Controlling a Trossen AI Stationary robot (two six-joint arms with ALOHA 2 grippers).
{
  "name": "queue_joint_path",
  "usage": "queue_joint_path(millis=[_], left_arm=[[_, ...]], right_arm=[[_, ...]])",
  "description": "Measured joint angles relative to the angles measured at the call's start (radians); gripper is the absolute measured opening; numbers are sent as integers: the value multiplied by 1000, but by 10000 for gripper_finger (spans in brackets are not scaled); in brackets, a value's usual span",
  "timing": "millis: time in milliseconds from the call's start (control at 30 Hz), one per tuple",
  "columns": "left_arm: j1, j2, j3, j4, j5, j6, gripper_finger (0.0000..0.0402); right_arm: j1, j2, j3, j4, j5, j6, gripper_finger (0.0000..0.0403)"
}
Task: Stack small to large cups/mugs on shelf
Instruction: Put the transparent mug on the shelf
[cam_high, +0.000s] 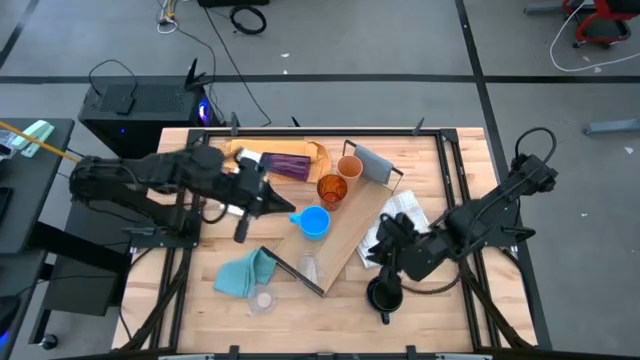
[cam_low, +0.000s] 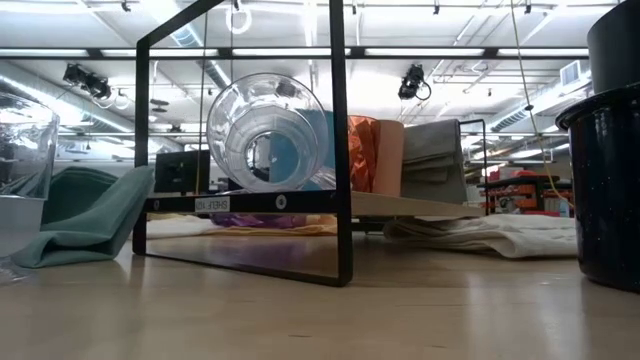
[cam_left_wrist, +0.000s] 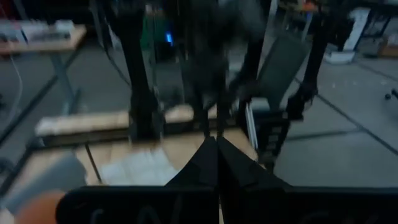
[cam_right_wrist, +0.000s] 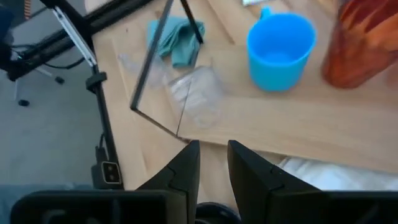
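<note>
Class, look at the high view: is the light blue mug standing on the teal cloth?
No. The light blue mug stands on the shelf, apart from the teal cloth.

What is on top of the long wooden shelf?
On the shelf stand a light blue mug, an amber cup and a tan cup. A clear cup lies on its side near the end frame. The cups look empty.

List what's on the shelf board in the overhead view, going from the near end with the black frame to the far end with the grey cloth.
Clear cup lying on its side → light blue mug → amber translucent cup → tan cup → grey cloth over the end frame.
</note>
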Motion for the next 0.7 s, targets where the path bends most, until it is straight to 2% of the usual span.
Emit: queue_joint_path(millis=[233, 400, 700], left_arm=[[-36, 0, 121, -78, -62, 1, 0], [-55, 1, 146, -92, -74, -13, 1], [-76, 1, 148, 64, -74, -27, 1]], right_arm=[[-1, 0, -242, 384, -24, -45, 95], [-3, 0, -363, 518, -46, -76, 117], [-97, 0, -468, 816, -64, -69, 144]])
